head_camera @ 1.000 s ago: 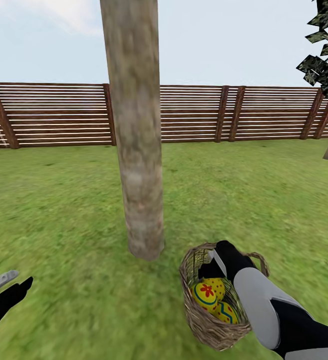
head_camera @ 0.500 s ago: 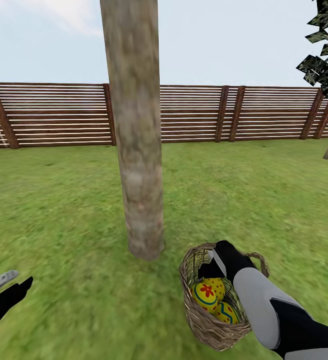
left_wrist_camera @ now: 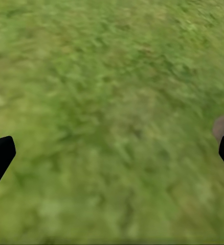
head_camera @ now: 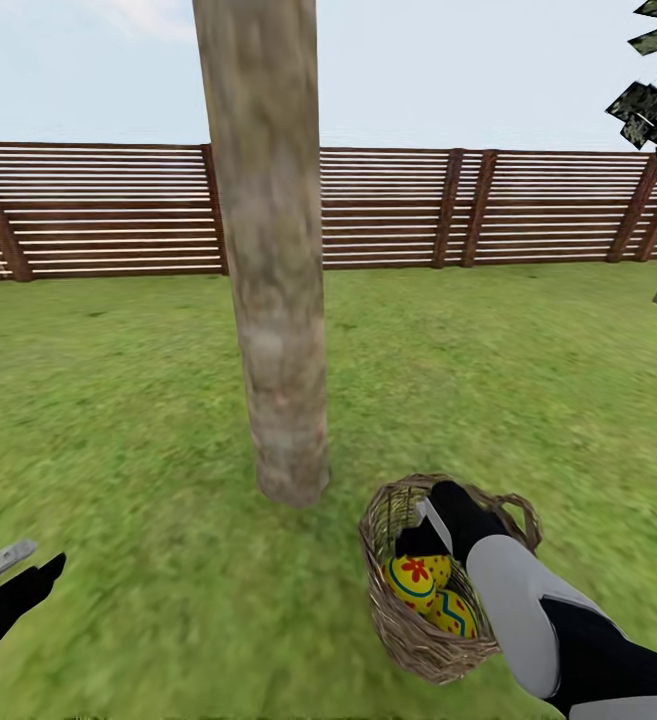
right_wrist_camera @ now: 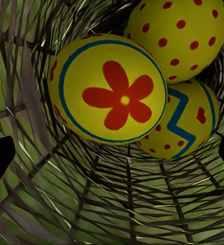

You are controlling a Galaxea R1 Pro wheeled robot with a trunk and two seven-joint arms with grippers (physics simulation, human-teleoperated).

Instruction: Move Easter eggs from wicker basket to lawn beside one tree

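Wicker basket (head_camera: 423, 640) holds three Easter eggs (right_wrist_camera: 109, 89); right gripper (right_wrist_camera: 112, 153), fingers spread, should centre over the flower-painted egg before pinching; left gripper (left_wrist_camera: 112, 153) spread, idle

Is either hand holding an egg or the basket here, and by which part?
Nothing is held. The right hand is open inside the wicker basket above the eggs; the left hand is open over grass.

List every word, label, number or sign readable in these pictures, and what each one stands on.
None: no readable text anywhere.
The Easter eggs in the wicker basket carry only painted patterns: a red flower in a blue ring, red dots, a blue zigzag.
The tree, fence and lawn bear no writing.
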